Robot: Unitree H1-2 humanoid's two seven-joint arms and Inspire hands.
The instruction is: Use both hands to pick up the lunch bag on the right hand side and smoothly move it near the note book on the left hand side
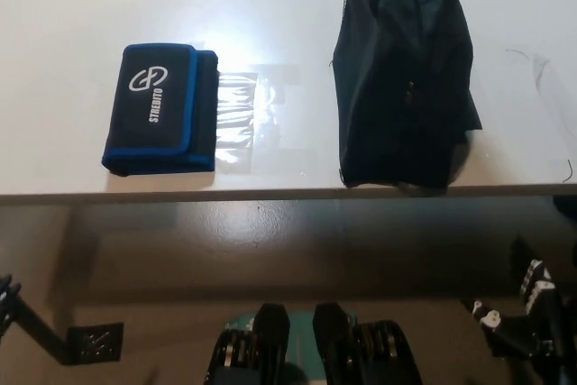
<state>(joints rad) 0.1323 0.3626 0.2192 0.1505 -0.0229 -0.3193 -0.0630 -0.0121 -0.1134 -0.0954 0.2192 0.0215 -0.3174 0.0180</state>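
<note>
Lunch bag (403,78), a dark, soft fabric sack with bluish trim near its top, stands at the upper right of the frame on the pale counter (72,15), its lower end close to the counter's front edge. It looks limp and slightly slumped, with loose folds and a zip line down its middle, so I judge it will sag and shift when lifted. At the centre left lies the black, blue-edged flat case with white lettering, the note book (162,107), with a strip of clear shiny plastic (236,114) just beside it on its right. The two are well apart. Neither hand is on the bag: the black right hand (527,313) sits low at the bottom right, below the counter edge, and whether its fingers are apart or closed I cannot tell; the left hand just shows its black fingertips at the left edge, low in the frame. The risks I see: uneven grips from the two sides could let the soft fabric fold and slip, a one-sided pull could drag it off the nearby front edge, and a low carry could snag the plastic or knock the note book.
</note>
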